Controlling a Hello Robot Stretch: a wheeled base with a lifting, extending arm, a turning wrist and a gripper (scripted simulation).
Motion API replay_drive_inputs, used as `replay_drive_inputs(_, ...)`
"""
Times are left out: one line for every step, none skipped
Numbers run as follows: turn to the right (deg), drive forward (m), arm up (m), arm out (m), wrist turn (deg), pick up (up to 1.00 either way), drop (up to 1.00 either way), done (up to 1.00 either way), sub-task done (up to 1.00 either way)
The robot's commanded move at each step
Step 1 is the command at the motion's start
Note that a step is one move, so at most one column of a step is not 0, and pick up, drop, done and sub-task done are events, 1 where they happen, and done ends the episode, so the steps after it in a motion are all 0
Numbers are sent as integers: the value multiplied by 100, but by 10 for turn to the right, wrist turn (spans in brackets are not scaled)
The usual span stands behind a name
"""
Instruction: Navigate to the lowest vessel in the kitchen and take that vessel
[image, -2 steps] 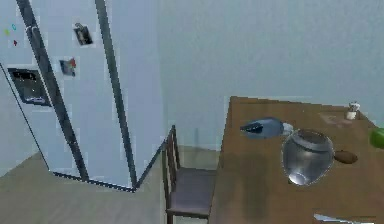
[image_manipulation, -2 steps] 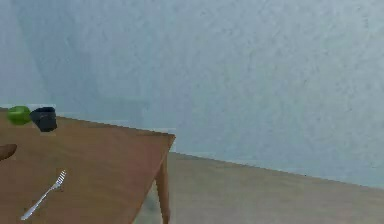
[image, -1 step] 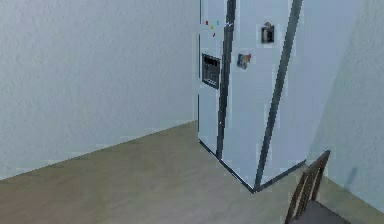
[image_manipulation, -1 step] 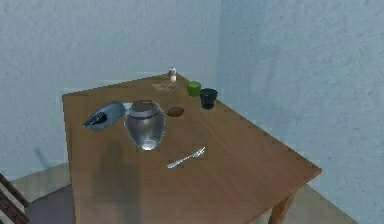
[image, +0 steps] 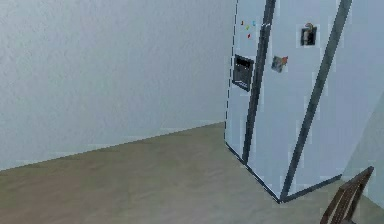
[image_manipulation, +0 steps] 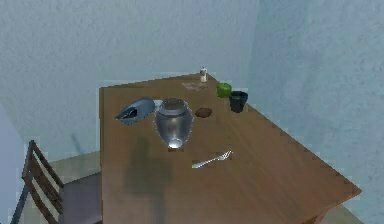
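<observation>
Kitchen count
One fridge (image: 285, 90), one table (image_manipulation: 280, 165), one chair (image_manipulation: 40, 182), one fork (image_manipulation: 212, 159), one rounded grey vessel (image_manipulation: 173, 123), one small bottle (image_manipulation: 203, 73), two cups: green cup (image_manipulation: 225, 89), dark cup (image_manipulation: 238, 100).

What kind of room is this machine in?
Most likely a kitchen or dining corner: a tall pale fridge stands by the wall, and a wooden table bears a fork, a green cup and a rounded silvery vessel.

Wooden table (image_manipulation: 275, 165), brown top. Near the middle: rounded glassy vessel (image_manipulation: 173, 123). Nearer the camera: silver utensil (image_manipulation: 212, 159) (fork or spoon, can't tell). Left of vessel: blue-grey flat item (image_manipulation: 135, 110). Far end: brown disc (image_manipulation: 203, 113), dark cup (image_manipulation: 238, 101), green cup (image_manipulation: 225, 89), small pale bottle (image_manipulation: 204, 73).
</observation>
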Motion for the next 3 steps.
replay_drive_inputs(0, 0, 50, 0, 0, 0, 0, 0, 0)
replay_drive_inputs(0, 0, 38, 0, 0, 0, 0, 0, 0)
replay_drive_inputs(0, 0, 0, 44, 0, 0, 0, 0, 0)
